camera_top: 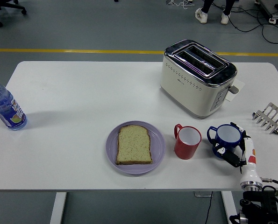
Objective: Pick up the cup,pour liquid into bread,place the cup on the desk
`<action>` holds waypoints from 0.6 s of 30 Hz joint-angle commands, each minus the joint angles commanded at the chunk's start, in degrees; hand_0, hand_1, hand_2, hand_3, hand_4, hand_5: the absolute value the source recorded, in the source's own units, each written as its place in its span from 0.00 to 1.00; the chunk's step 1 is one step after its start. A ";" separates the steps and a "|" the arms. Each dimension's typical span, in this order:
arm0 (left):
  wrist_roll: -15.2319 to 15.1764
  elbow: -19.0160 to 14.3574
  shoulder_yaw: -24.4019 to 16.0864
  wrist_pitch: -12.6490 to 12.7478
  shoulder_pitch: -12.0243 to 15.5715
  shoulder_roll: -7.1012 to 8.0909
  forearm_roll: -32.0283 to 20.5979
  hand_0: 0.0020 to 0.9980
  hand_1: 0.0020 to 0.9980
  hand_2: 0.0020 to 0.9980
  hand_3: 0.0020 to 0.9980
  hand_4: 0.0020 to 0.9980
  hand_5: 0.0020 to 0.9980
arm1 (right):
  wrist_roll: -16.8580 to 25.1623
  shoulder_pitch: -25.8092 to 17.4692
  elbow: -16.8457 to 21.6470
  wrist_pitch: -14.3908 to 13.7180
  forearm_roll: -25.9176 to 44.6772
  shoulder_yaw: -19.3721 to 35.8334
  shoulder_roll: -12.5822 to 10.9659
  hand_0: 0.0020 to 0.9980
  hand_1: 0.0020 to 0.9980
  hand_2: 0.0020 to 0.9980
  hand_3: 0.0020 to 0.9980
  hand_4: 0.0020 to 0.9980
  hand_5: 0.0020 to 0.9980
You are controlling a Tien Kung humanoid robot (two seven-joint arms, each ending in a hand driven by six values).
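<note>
The right hand (234, 148), reaching in from the lower right corner, is opening its fingers (223, 152) around the blue cup (227, 140), which is standing upright on the worktop (82, 102) at about 4 o'clock from the centre; dark fingers are wrapping the cup's near and right sides, so the hand is judged to be letting go of the cup, though how far cannot be told. The cup is apparently resting on the worktop, so the step in hand is taken to be the setting down, with the pick-up and pouring already done. Just beside the blue cup, at its 9 o'clock, a red cup (187, 142) is standing apart from it, and further toward 9 o'clock a slice of bread (134, 144) is lying flat on a lilac plate (158, 148). A toaster (198, 77) is sitting at 12 o'clock from the cups, a metal rack (270, 117) at 2 o'clock from the blue cup, and a bottle (5, 106) at the worktop's far 9 o'clock edge. The left hand is out of view. The next move is judged to call for opening the fingers clear of the blue cup, then drawing the hand back without tipping it; the blue cup looks empty inside.
</note>
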 joint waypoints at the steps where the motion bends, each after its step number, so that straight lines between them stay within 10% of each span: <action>1: -0.01 -0.01 -0.02 0.00 -0.01 0.00 0.06 0.64 0.65 0.66 0.55 0.32 0.84 | 0.00 -0.04 0.13 0.00 -0.29 0.12 0.01 0.63 0.54 0.72 0.83 0.84 0.02; 15: 0.01 -0.03 -0.10 0.00 -0.06 0.00 0.06 0.64 0.65 0.66 0.55 0.32 0.83 | -0.87 -0.25 -0.26 0.00 -2.87 1.52 0.00 0.86 0.70 0.84 0.92 0.89 0.04; 18: 0.03 0.00 -0.06 -0.01 -0.08 0.00 -0.05 0.64 0.65 0.66 0.55 0.32 0.83 | -0.97 -0.28 -0.33 0.00 -2.82 1.84 0.03 0.88 0.72 0.87 0.95 0.97 0.18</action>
